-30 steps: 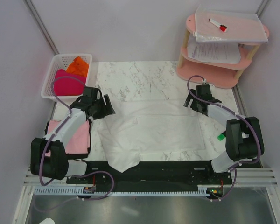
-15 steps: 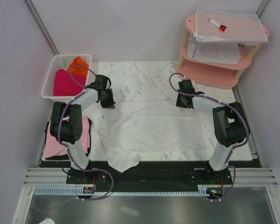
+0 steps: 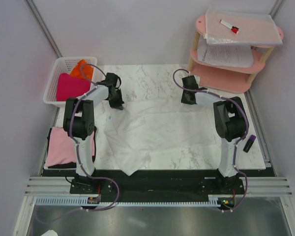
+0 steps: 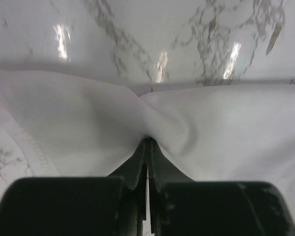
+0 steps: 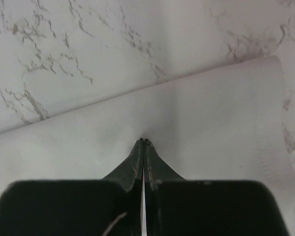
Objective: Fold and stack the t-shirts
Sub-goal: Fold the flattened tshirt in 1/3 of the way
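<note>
First, from above, we see the white t-shirt spread across the middle of the worktop. It lies lumpy, and one corner hangs off the near edge. Our left hand sits at the far left part of the shirt, and our right hand sits at its far right part. A pink t-shirt lies by the near left corner, and we think it is already folded. A dark pink t-shirt and an orange t-shirt sit crumpled in the basket at the far left.

Next, in the left wrist view, our left hand is squeezed tight. White cloth bunches up right at its tips, so it is holding the shirt.

Then, in the right wrist view, our right hand is squeezed tight too. Its tips press on flat white cloth near the shirt's edge, and we think it pinches a little bit of it.

So we guess the job is only partly done. The pink shirt and the black one under it look finished, the white one is in the middle of its folding, and the two in the basket have not been started. A stack is begun.
</note>
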Robot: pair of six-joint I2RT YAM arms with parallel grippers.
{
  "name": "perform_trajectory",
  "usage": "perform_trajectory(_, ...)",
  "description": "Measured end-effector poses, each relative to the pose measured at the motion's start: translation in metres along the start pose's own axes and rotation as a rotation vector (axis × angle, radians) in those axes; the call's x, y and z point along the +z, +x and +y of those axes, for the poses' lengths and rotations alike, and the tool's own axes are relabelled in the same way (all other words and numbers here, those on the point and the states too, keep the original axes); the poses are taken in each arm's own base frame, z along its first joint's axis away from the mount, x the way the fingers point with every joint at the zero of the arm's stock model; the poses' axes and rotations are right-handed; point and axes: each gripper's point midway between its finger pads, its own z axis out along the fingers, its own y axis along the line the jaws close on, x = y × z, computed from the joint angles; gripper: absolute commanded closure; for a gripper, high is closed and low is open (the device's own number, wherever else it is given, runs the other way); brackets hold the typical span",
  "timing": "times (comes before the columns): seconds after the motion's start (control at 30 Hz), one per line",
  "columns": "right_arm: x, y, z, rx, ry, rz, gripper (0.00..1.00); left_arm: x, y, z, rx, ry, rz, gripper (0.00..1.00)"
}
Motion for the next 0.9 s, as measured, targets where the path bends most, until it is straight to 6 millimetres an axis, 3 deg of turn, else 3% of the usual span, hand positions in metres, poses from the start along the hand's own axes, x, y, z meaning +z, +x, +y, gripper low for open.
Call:
perform_trajectory(0.33, 0.038, -0.05, 0.022, 0.027, 0.015, -0.086, 1.0, 0.032, -0.09, -0.02, 0.008, -0.033, -0.097, 0.98)
perform_trajectory(0.43, 0.043, -0.059, 0.025, 0.022, 0.02, -0.107, 1.0, 0.034, -0.107, -0.022, 0.011, -0.041, -0.129, 0.98)
perform_trajectory(0.5, 0.043, -0.059, 0.024, 0.008, 0.022, -0.108, 0.93, 0.032, -0.11, -0.022, 0.014, -0.045, -0.138, 0.98)
perform_trajectory(0.57, 0.037, -0.061, 0.023, -0.007, 0.019, -0.109, 0.82, 0.026, -0.114, -0.022, 0.022, -0.038, -0.174, 0.76)
perform_trajectory(0.63, 0.022, -0.056, 0.018, -0.021, 0.014, -0.102, 0.66, 0.013, -0.099, -0.016, 0.032, -0.044, -0.196, 0.41)
perform_trajectory(0.7, -0.005, -0.055, 0.012, -0.028, 0.0, -0.106, 0.39, -0.014, -0.079, -0.013, 0.043, -0.035, -0.212, 0.3)
perform_trajectory(0.77, -0.043, -0.062, 0.005, -0.021, -0.017, -0.141, 0.12, -0.05, -0.064, -0.016, 0.047, -0.006, -0.266, 0.12)
perform_trajectory(0.83, -0.079, -0.073, 0.0, -0.001, -0.039, -0.196, 0.02, -0.091, -0.06, -0.022, 0.053, 0.047, -0.375, 0.01)
perform_trajectory(0.9, -0.116, -0.081, -0.007, 0.018, -0.061, -0.252, 0.02, -0.122, -0.053, -0.026, 0.051, 0.096, -0.468, 0.0)
